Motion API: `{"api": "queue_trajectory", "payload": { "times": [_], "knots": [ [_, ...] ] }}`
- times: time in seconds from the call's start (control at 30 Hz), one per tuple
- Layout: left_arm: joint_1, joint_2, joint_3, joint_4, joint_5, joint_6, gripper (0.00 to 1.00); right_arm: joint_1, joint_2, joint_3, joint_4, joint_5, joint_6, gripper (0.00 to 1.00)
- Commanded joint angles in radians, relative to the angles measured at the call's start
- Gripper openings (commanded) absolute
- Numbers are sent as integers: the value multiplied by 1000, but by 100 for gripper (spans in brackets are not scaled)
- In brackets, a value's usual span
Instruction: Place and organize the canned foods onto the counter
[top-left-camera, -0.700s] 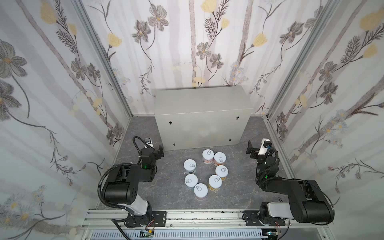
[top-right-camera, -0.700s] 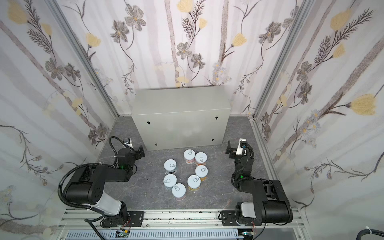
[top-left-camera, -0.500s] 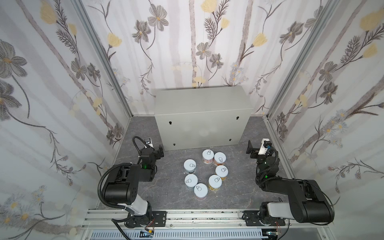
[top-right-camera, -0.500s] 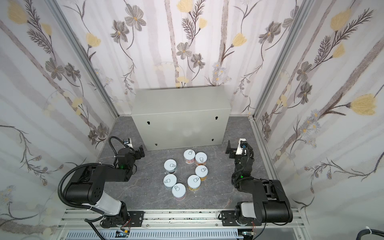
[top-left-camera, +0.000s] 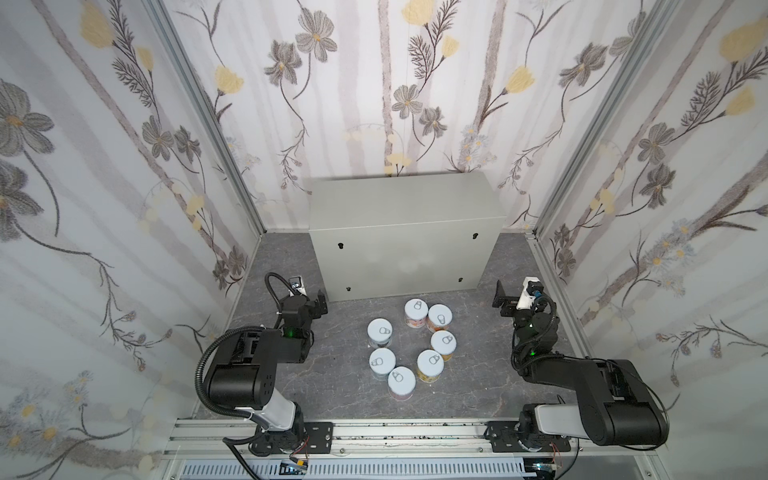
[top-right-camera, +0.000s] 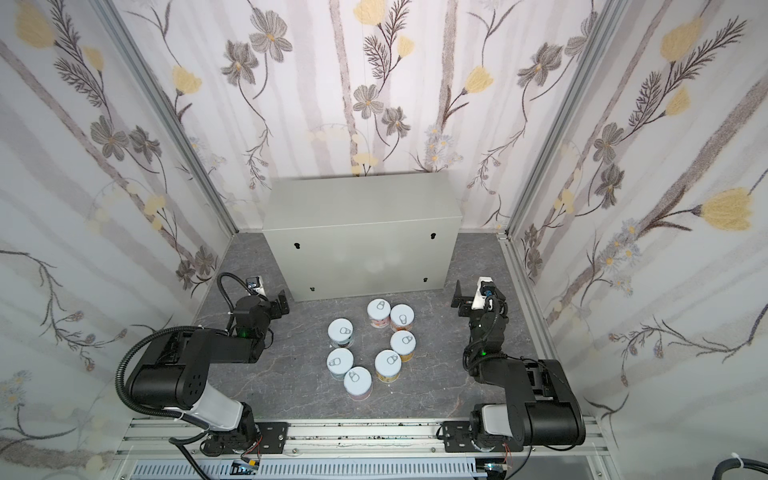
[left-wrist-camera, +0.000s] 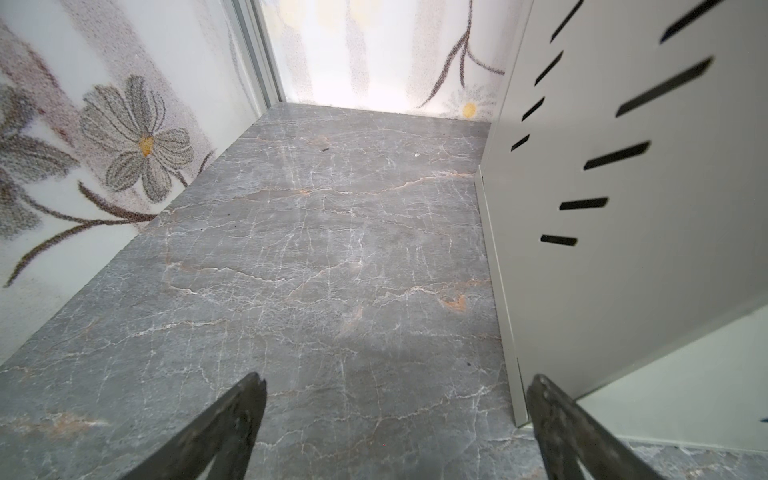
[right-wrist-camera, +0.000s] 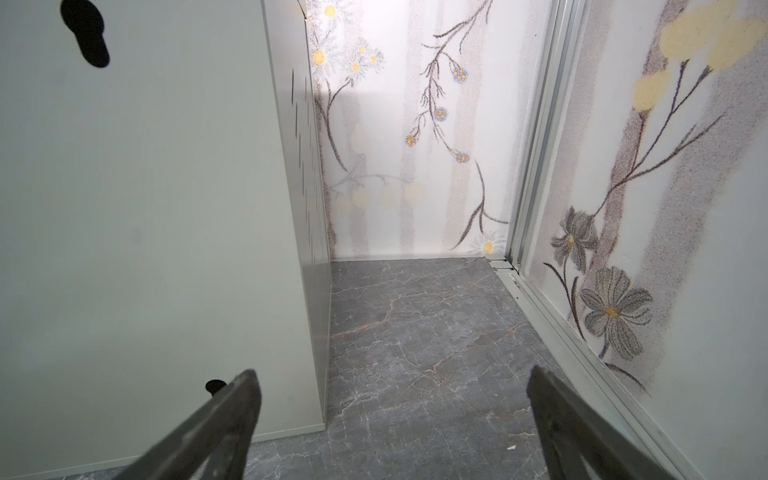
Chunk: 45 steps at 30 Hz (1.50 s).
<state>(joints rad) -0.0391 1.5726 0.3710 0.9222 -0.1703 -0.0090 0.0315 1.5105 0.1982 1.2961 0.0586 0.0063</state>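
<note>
We see both arms folded low. The left gripper (top-left-camera: 308, 300) at centre-left and the right gripper (top-left-camera: 512, 297) at centre-right have their fingers spread wide and hold nothing. The canned foods (top-left-camera: 443, 343) stand clustered on the floor (top-left-camera: 345, 399) at lower middle, below the counter (top-left-camera: 399, 199).

Both top views look steeply down from high above the front rail (top-left-camera: 415, 432) toward the back wall (top-left-camera: 374, 104), sharing the whole floor (top-left-camera: 332, 399). Each wrist view sits low, close over that floor, facing a back corner.
</note>
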Motion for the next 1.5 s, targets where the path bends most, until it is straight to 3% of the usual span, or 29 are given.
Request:
{"api": "queue_trajectory", "payload": {
  "times": [0.0, 0.13, 0.23, 0.37, 0.43, 0.53, 0.63, 0.77, 0.83, 0.97, 1.07, 1.27, 1.47],
  "knots": [
    [5, 3, 11, 13, 16, -3, 100, -1, 1, 6, 9, -6, -9, 100],
    [11, -2, 7, 19, 20, -8, 100, -1, 0, 6, 10, -7, -8, 100],
    [-19, -37, -10, 15, -117, -26, 100, -2, 2, 10, 7, -11, -7, 100],
    [-41, -46, -37, 73, -137, 2, 100, -7, 1, 7, 8, -23, -9, 100],
    [-66, -68, -52, 91, -227, 7, 100, -5, -11, 11, -8, -52, -20, 100],
    [-72, -180, 1, -102, -253, 1, 100, 6, -61, 42, -103, -47, -39, 100],
    [-105, -257, 64, -270, -347, -20, 100, 10, -112, 105, -276, 0, -9, 100],
    [-137, -373, 197, -660, -437, -178, 100, 25, -191, 208, -580, 77, 109, 100],
    [-155, -408, 291, -921, -477, -306, 100, 78, -234, 255, -746, 201, 112, 100],
    [-187, -458, 433, -1289, -406, -468, 100, 162, -320, 360, -1090, 325, 200, 100],
    [-226, -519, 469, -1444, -393, -531, 100, 231, -377, 396, -1254, 319, 272, 100],
    [-236, -672, 473, -1542, -223, -530, 100, 461, -387, 399, -1447, 289, 475, 100],
    [-236, -726, 520, -1586, -47, -426, 100, 726, -301, 385, -1465, 347, 653, 100]
  ]
}}
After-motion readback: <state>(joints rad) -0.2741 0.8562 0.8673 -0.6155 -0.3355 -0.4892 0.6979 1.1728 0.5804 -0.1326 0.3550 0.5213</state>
